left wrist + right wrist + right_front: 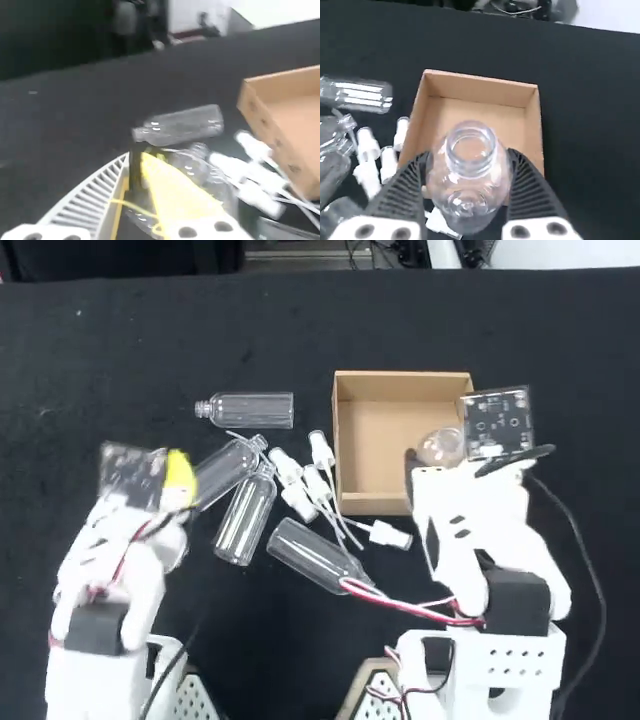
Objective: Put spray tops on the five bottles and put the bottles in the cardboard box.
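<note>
Left gripper (pixel 183 478) sits at the base end of a lying bottle (pixel 225 465). It is almost shut and has no hold on anything.

Three more bare bottles (pixel 250 409) lie on the tabletop (pixel 120 340) nearby, none capped. The spray tops (pixel 300 480) lie loose between the bottles and the box (pixel 400 380), dip tubes tangled across each other.

Right gripper (pixel 467 156) is clamped round the fifth bottle (pixel 468 142), open neck up, no top on it. It hangs over the box's near wall, and the box floor looks bare.

Risks:
- The clamped bottle goes into the box topless if let go now, so the step is skipped.
- Smooth clear plastic could slip or twist in the jaws.
- Lowering here could clip the box wall and shove the light box.
- On the left, round bottles could roll off when nudged.
- Crossed tubes may drag a neighbouring top along.
</note>
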`<action>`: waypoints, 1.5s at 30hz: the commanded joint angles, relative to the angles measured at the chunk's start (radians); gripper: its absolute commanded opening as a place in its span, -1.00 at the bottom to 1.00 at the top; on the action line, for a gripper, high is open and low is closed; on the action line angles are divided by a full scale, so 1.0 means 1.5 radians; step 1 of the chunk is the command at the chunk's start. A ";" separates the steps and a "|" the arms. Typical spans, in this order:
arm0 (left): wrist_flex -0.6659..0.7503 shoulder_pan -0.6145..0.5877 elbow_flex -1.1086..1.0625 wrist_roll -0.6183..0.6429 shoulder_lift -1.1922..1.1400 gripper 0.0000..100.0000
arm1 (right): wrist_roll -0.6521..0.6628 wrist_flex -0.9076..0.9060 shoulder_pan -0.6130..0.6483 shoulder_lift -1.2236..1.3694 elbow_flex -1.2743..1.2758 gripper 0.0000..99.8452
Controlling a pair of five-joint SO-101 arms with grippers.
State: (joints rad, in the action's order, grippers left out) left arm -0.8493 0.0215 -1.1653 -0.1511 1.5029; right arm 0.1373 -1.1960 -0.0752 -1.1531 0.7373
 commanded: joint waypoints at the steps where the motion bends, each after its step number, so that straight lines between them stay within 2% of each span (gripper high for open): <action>1: -0.045 0.098 0.186 0.093 -0.300 -0.63 | 0.004 0.028 -0.029 -0.018 -0.004 -0.98; 5: -0.106 0.189 0.298 0.238 -0.475 -0.47 | 0.004 0.029 -0.031 -0.018 0.004 -0.98; 9: -0.071 0.261 0.321 0.404 -0.589 -0.36 | 0.004 0.029 -0.031 -0.018 0.007 -0.98; 11: -0.042 0.283 0.320 0.443 -0.637 -0.33 | 0.003 0.029 -0.031 -0.018 0.008 -0.98; 17: 0.061 0.277 0.321 0.458 -0.753 -0.34 | 0.003 0.029 -0.029 -0.018 0.010 -0.98; 23: 0.177 0.220 0.325 0.581 -0.857 -0.34 | 0.003 0.029 -0.029 -0.018 0.010 -0.98; 27: 0.219 0.199 0.327 0.611 -0.902 -0.34 | 0.003 0.029 -0.028 -0.018 0.010 -0.98; 36: 0.226 0.150 0.327 0.610 -0.909 -0.34 | 0.005 0.029 -0.028 -0.018 0.010 -0.98; 45: 0.223 0.154 0.356 0.609 -0.909 -0.34 | 0.005 0.029 -0.028 -0.018 0.011 -0.98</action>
State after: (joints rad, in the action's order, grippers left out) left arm -0.5209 0.2685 -0.7096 0.7541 0.1297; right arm 0.1373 -1.1914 -0.1074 -1.1531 0.7603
